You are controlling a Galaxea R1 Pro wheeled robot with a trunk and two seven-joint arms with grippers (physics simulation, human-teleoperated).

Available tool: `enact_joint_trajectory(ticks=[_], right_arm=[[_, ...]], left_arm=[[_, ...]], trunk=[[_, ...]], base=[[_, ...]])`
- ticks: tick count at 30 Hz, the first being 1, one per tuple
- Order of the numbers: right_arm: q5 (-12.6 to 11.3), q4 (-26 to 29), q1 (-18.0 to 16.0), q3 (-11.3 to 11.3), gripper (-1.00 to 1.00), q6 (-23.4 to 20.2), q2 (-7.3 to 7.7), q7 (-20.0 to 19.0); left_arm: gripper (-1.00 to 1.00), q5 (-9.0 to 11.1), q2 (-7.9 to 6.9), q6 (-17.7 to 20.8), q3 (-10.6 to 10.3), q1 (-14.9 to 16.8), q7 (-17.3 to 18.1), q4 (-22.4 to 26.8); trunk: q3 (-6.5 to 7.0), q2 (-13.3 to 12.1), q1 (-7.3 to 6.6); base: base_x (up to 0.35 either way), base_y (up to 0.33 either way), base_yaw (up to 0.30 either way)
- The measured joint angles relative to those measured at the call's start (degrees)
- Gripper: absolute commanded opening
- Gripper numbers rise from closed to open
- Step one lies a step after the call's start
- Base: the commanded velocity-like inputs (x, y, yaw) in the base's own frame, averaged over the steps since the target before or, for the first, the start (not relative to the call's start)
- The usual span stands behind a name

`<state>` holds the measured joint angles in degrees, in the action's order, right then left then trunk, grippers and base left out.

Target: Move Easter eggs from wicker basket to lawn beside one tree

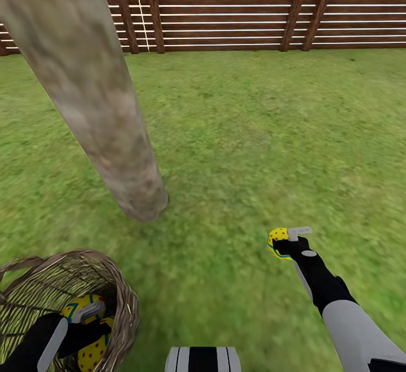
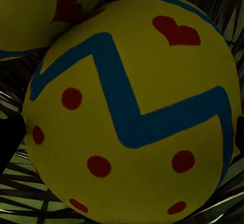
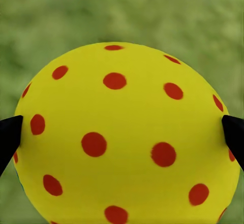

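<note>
The pale mottled tree [image 1: 107, 118] slants down to its foot on the lawn [image 1: 254, 135]. My right gripper [image 1: 283, 241] is shut on one Easter egg [image 1: 277, 243], yellow with red dots, held low over the grass right of the trunk; its dark fingertips [image 3: 10, 137] press both of the egg's sides [image 3: 127, 137]. The wicker basket [image 1: 121, 299] stands at lower left. My left gripper [image 1: 85, 311] reaches inside it, closed around a second egg [image 2: 132, 117] with a blue zigzag. A third egg [image 2: 40, 10] lies beside it in the basket.
A brown slatted wooden fence [image 1: 225, 5] runs along the far edge of the grass. Open lawn stretches between the trunk and the fence and out to the right. My base [image 1: 203, 359] shows at the bottom middle.
</note>
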<state>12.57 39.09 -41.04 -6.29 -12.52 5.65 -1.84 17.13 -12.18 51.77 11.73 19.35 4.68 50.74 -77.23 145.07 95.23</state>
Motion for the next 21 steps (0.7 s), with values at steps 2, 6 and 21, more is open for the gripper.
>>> enact_joint_trajectory(ticks=[2, 6, 21], right_arm=[[0.0, 0.0, 0.0, 0.0, -1.0, 0.0, -0.04, 0.0], [0.0, 0.0, 0.0, 0.0, -1.0, 0.0, -0.09, 0.0], [0.1, 0.0, 0.0, 0.0, -1.0, 0.0, -0.09, 0.0]], left_arm=[[-1.0, 0.0, 0.0, 0.0, 0.0, 0.0, 0.0, 0.0], [-1.0, 0.0, 0.0, 0.0, 0.0, 0.0, 0.0, 0.0], [-1.0, 0.6, 0.52, 0.0, 0.0, 0.0, 0.0, -1.8]], trunk=[[0.0, 0.0, 0.0], [0.0, 0.0, 0.0], [0.88, -0.1, -0.1]], base=[[0.0, 0.0, 0.0], [0.0, 0.0, 0.0], [0.0, 0.0, 0.0]])
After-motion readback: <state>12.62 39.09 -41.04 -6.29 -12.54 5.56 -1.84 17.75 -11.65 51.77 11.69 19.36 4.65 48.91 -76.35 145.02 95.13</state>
